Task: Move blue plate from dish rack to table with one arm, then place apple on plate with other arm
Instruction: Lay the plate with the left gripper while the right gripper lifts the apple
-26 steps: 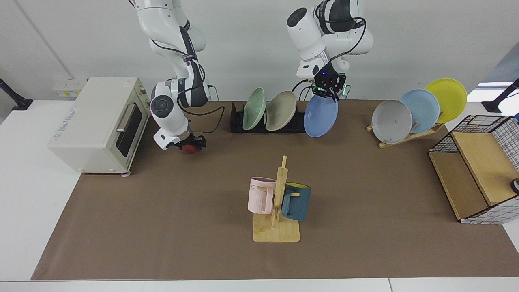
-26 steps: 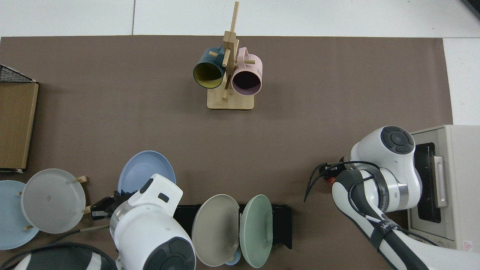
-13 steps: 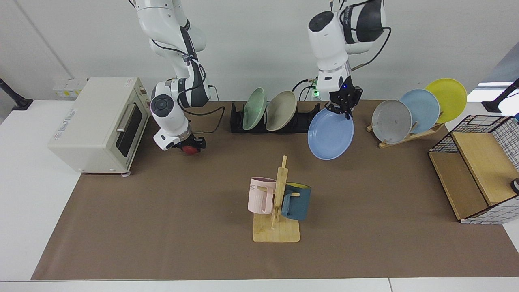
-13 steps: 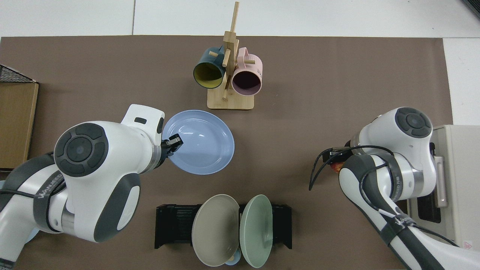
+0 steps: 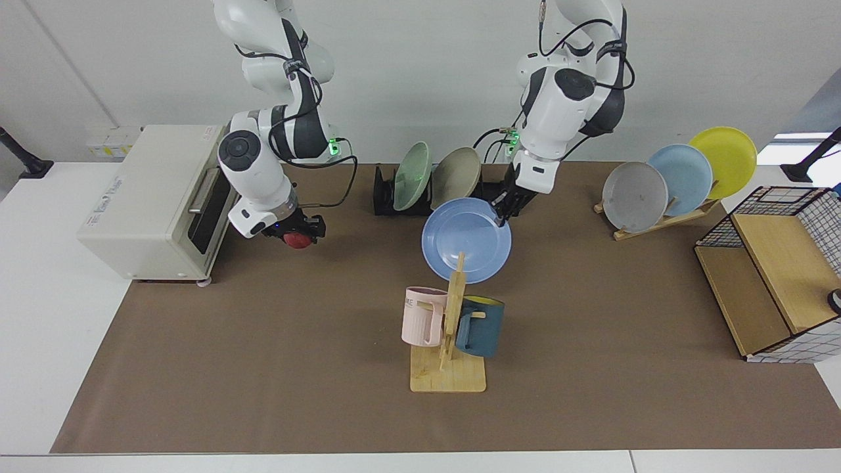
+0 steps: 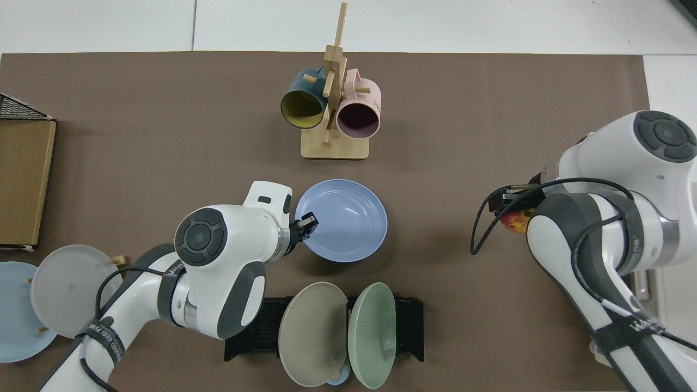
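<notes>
- The blue plate (image 5: pixel 466 240) (image 6: pixel 345 220) is a round periwinkle dish with a shallow well and a faintly ridged rim, its face tipped toward the facing camera; whether its underside touches the table (image 5: pixel 276 341) (image 6: pixel 163 141) cannot be told.
- The left gripper (image 5: pixel 504 211) (image 6: pixel 306 223) pinches the plate's rim, its fingers pressed on the edge, so the plate extends away from the fingertips over the brown mat, between the dish rack (image 5: pixel 387 197) (image 6: pixel 253 332) behind it and the wooden mug tree (image 5: pixel 450 328) (image 6: pixel 333 98) in front.
- The left arm reaches down from its base with the wrist bent low and the forearm sloping toward the plate.
- The apple (image 5: pixel 297 239) (image 6: pixel 515 222), red with yellow patches, sits clamped between the fingers of the right gripper (image 5: pixel 299 230) (image 6: pixel 512 209), off the mat and just beside the toaster oven (image 5: pixel 151 197).
- The right arm folds downward with its elbow high, its hand beside the oven door.
- Half a second ago the plate hung higher and nearer the wooden plate stand (image 5: pixel 663 220); it has since swung across to in front of the rack and come lower, facing more upward.
- The right gripper has lifted slightly with the apple since then.
- A green plate (image 5: pixel 411 176) (image 6: pixel 372 335) and a beige plate (image 5: pixel 454 176) (image 6: pixel 313 333) stand in the rack behind the left gripper.
</notes>
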Tool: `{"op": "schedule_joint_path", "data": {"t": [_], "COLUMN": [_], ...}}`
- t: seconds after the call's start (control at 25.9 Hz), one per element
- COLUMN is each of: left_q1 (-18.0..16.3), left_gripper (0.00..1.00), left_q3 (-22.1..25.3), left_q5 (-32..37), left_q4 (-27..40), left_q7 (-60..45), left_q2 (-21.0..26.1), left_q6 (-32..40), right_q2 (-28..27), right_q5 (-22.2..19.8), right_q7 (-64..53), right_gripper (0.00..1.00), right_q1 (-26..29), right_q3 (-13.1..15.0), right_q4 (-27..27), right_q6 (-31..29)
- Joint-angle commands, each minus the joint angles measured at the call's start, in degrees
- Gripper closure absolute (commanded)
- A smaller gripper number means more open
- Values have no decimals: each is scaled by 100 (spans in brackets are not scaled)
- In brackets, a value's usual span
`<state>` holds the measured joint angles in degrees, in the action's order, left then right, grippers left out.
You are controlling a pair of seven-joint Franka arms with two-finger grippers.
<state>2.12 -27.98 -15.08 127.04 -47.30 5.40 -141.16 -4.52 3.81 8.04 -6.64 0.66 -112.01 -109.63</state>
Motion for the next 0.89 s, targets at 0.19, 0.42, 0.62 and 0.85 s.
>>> {"op": "schedule_joint_path", "data": {"t": [0.19,0.42,0.62,0.85], "left_q1": [96,113,8,-88], "left_gripper": [100,0,0,0], "left_q3": [56,64,126,398], "left_q5": [-66,31,119,1128], "left_q4": [278,243,138,-485], "left_q7": [308,669,713,853], "left_q2": [40,58,93,-39], "left_q6": [-421,-456,-368,1096], "right_q2": [109,118,127,127], "right_q5": [85,85,50,32], "right_q7": [-162,-145,-92,48], "right_gripper": [100,100,100,100], "right_q1": [49,-21,-57,-566], "right_q3": [-13,-13,-75,-75], "right_q4": [214,232,232,232], "right_q6": [311,302,250,57]}}
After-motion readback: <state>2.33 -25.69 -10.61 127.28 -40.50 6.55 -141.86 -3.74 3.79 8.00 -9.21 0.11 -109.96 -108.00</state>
